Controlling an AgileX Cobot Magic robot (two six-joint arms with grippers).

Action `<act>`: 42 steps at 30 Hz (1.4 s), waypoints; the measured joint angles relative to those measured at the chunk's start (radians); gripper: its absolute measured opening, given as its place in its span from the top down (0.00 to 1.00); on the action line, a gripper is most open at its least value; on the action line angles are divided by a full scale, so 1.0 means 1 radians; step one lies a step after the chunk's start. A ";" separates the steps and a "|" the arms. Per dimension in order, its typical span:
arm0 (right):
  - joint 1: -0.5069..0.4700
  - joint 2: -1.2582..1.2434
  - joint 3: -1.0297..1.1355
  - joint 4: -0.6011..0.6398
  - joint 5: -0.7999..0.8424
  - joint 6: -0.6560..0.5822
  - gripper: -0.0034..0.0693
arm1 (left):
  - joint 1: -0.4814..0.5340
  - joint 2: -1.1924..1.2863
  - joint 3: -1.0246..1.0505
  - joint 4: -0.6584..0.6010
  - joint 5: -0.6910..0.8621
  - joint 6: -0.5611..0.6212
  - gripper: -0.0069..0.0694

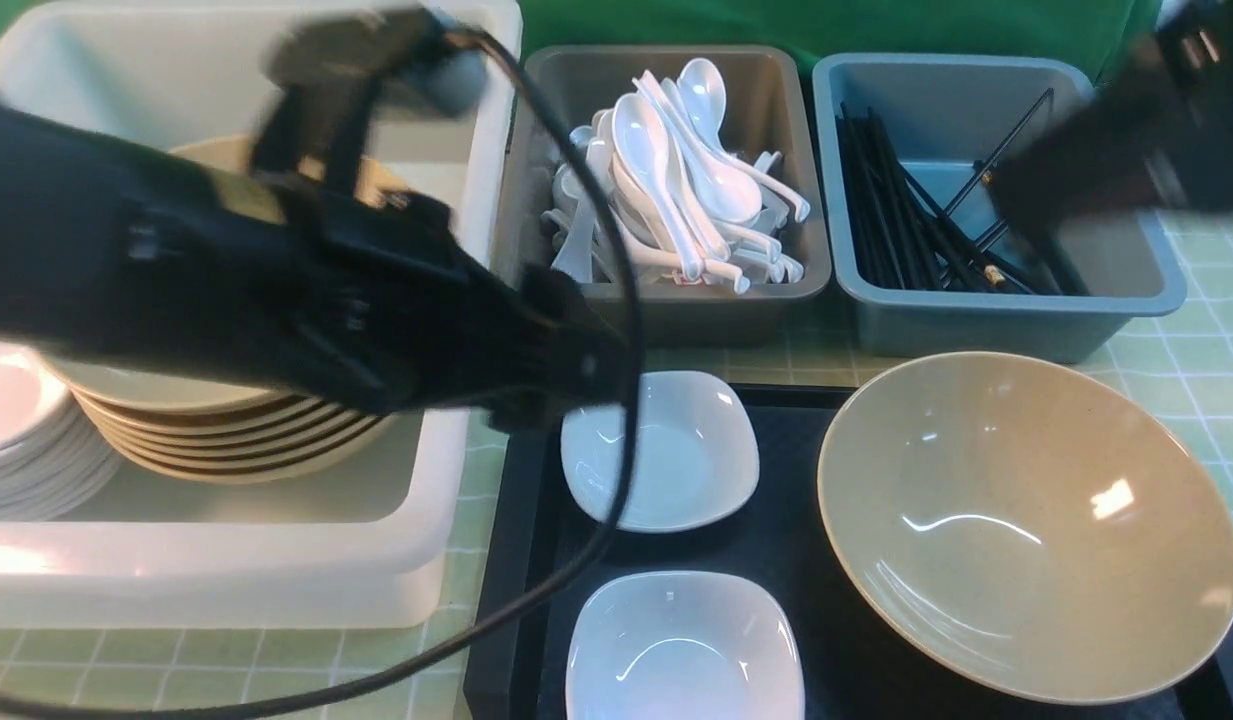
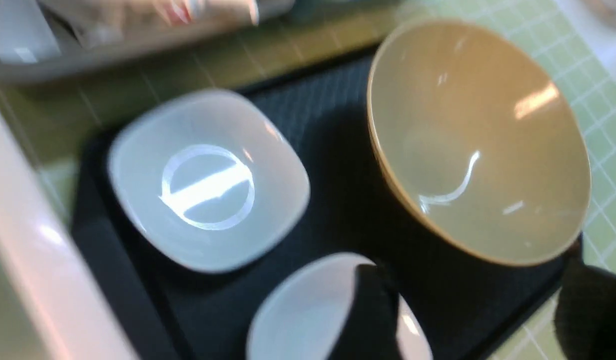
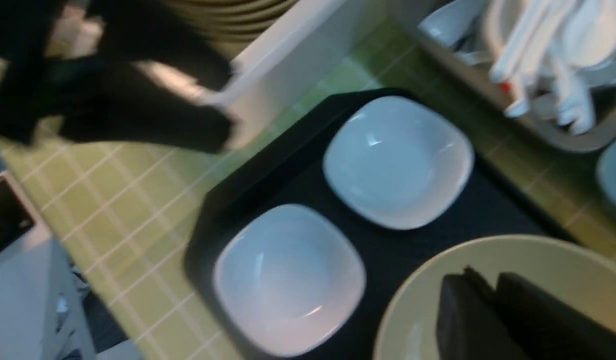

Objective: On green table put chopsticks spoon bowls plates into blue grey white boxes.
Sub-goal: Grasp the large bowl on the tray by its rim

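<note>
Front view: stretching from the left across the white box [image 1: 226, 580] with the left arm [image 1: 176, 280], tilted slightly down toward the black tray [image 1: 786, 560], with the left pincer [image 2: 480, 295] spread wide near a white plate [image 2: 298, 310]. Slanting in from the upper right with the right arm [image 1: 1126, 130], blurred over the blue-grey box [image 1: 1056, 310] of chopsticks [image 1: 881, 215], with the right pincer [image 3: 487, 290] closed narrow. Seen beyond: two plates and a tan bowl [image 1: 1026, 530] on the tray, spoons [image 1: 651, 160] in the dark grey box [image 1: 716, 320], all on the green counter [image 1: 1211, 300].
</note>
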 joint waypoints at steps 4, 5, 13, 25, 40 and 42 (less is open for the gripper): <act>0.047 -0.149 0.201 0.000 -0.096 -0.001 0.92 | 0.000 0.115 -0.008 -0.155 0.001 0.077 0.22; 0.058 -0.186 0.250 0.004 -0.118 -0.001 0.92 | 0.000 0.150 -0.015 -0.199 0.001 0.110 0.22; 0.072 -0.361 0.447 0.014 -0.192 -0.003 0.92 | -0.036 0.445 -0.222 -0.282 0.105 0.186 0.22; 0.072 -0.431 0.457 -0.004 -0.184 -0.027 0.92 | -0.125 0.858 -0.609 -0.064 0.154 -0.015 0.23; 0.072 -0.431 0.457 -0.038 -0.183 -0.029 0.90 | -0.090 0.853 -0.672 -0.098 0.282 0.088 0.89; 0.072 -0.431 0.458 -0.038 -0.183 -0.029 0.90 | -0.078 0.823 -0.672 -0.093 0.298 0.092 0.89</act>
